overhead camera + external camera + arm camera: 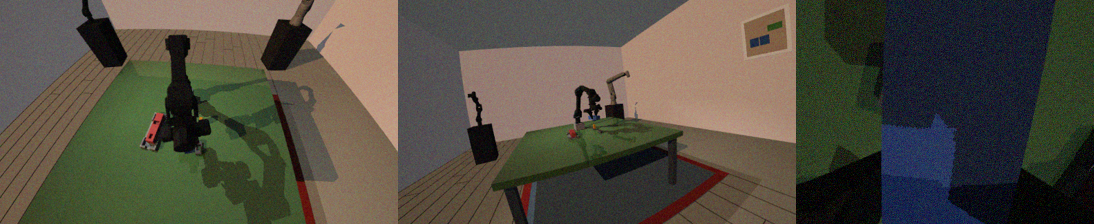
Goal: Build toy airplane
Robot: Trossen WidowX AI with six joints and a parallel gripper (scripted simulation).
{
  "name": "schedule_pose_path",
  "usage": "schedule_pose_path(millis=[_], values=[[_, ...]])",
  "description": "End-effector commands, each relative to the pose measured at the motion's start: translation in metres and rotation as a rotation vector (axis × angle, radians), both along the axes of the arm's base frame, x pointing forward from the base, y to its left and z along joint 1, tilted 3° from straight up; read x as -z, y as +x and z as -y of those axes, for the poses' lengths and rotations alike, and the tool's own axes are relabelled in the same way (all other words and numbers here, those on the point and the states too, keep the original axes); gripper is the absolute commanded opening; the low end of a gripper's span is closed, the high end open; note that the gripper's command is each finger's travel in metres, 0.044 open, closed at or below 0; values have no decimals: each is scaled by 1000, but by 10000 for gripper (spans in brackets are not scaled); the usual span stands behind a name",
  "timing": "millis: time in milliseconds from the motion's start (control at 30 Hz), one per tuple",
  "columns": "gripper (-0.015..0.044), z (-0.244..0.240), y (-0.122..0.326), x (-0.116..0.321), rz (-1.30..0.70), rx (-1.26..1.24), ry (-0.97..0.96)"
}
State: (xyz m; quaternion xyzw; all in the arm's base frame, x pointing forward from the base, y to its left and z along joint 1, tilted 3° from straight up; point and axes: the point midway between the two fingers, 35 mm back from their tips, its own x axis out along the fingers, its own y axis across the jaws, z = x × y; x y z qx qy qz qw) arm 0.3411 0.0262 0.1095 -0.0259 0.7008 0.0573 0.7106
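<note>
The red fuselage (155,128) (572,133) lies lengthwise on the grey jig (144,145), with dark sockets on its top; whether it sits fully flat is too small to tell. My gripper (594,115) (947,163) is shut on the blue wing (188,151) (592,117) (966,90) and holds it above the table. In the top view it is to the right of the jig, and the arm hides most of the wing. The wing's tab cannot be made out. The small orange tail fin (200,118) (594,126) stands on the table, partly behind the arm in the top view.
The green table (114,180) (536,155) carries the arm's pale base block (579,126). Two dark pedestals (103,43) (286,45) with other arms stand beyond the table's far corners. Long arm shadows fall on the table's right side.
</note>
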Motion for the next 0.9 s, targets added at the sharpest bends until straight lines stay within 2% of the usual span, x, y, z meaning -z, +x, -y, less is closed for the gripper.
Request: schedule_pose_path(millis=[0, 867], values=[[0, 15, -4, 3, 3, -68, -4], [0, 92, -37, 18, 17, -454, -16]])
